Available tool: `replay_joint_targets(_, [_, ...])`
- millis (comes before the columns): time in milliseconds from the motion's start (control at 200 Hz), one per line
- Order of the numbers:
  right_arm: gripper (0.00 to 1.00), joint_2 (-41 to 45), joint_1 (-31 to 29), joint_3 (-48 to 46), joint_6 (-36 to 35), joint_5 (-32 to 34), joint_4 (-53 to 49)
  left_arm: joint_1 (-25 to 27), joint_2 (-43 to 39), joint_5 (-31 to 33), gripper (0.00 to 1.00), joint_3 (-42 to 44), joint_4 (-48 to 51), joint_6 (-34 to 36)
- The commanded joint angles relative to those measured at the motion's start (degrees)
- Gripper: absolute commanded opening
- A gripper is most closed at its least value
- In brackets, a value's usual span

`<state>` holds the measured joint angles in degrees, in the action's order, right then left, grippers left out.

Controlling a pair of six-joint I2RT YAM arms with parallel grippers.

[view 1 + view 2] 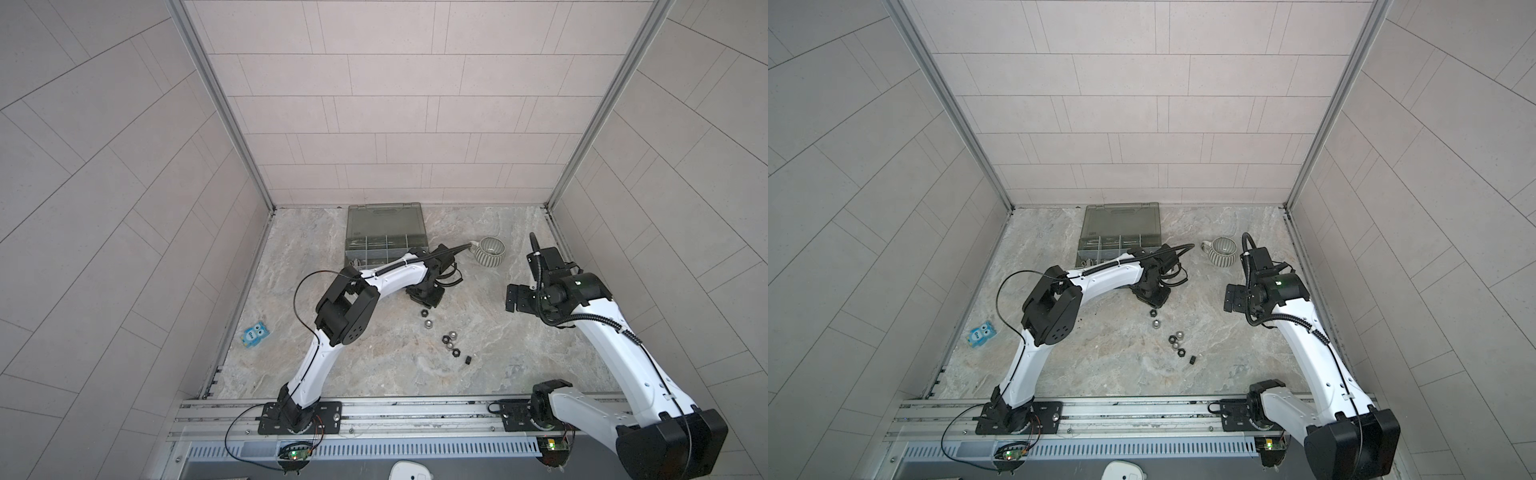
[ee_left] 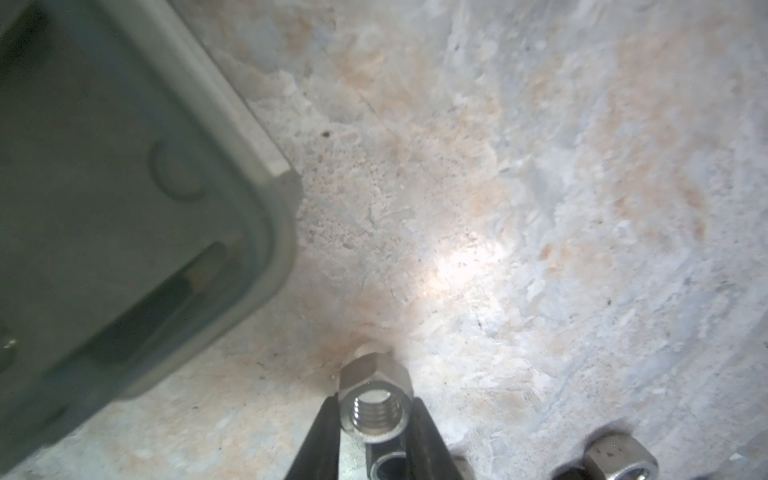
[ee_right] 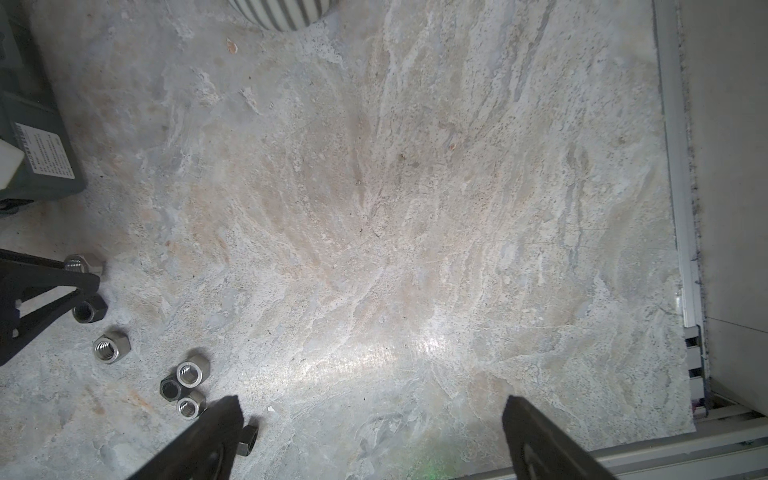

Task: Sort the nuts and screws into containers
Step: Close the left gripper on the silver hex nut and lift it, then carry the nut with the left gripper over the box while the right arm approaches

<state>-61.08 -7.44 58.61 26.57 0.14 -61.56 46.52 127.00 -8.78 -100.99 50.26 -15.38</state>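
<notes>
Gripping a silver hex nut (image 2: 374, 374) side-on, the left gripper (image 2: 374, 409) had its black jaws narrow, pinched on opposite faces, with the threaded bore facing the wrist camera. Couldn't tell if the nut was clear of the table (image 1: 374, 374), a matte marble-pattern slab, grey with beige veins. Pose of left arm (image 1: 399, 278): elbow folded high, white forearm reaching to the middle, wrist pitched down just beside the near right corner of the organizer case (image 1: 384, 224). That case was translucent grey-green plastic with rounded corners and its lid open toward the back wall. Its compartments (image 1: 374, 248) were split by clear dividers; the silvery bits in the near-left one were too small to identify. On the slab the loose nuts (image 1: 451, 340) lay in a ragged line from just beside the left gripper toward the rail side: black and shiny silver hex shapes, a few touching. Over bare table the right gripper (image 3: 372, 405) hung with jaws wide, nothing between them; right arm (image 1: 615, 345) rose steeply, wrist bent toward the middle. A round-bellied striped mug (image 1: 490, 251) stood right of the case, apart from it. A blue packet with cartoon eyes (image 1: 256, 332) lay near the table's left edge
</notes>
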Motion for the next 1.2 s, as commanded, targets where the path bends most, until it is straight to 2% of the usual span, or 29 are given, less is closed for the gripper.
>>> replay_joint_targets(0, [0.99, -0.3, 0.2, 0.1, 0.0, -0.1, -0.1, 0.2, -3.3, 0.3, 0.21, 0.0, 1.7, 0.7])
replay_joint_targets(485, [0.99, -3.0, 0.2, 1.9, -0.5, -3.0, 2.4, 0.2, -7.0, 0.4, 0.20, -2.6, 4.2, 1.3])
replay_joint_targets(841, [0.99, -9.3, -1.1, 5.4, -0.8, -6.2, 5.7, -1.7, -8.4, 2.4, 0.20, -7.5, 7.5, 2.5])
replay_joint_targets(1046, [0.99, -15.0, -3.4, 8.7, -0.2, -11.7, 9.1, -6.4, -9.1, 2.1, 0.20, -7.4, 7.0, 2.5])
replay_joint_targets(1196, [0.99, -19.6, -5.0, 11.5, -0.1, -19.9, 13.9, -10.6, -9.4, 1.9, 0.20, -7.7, 6.1, 2.5])
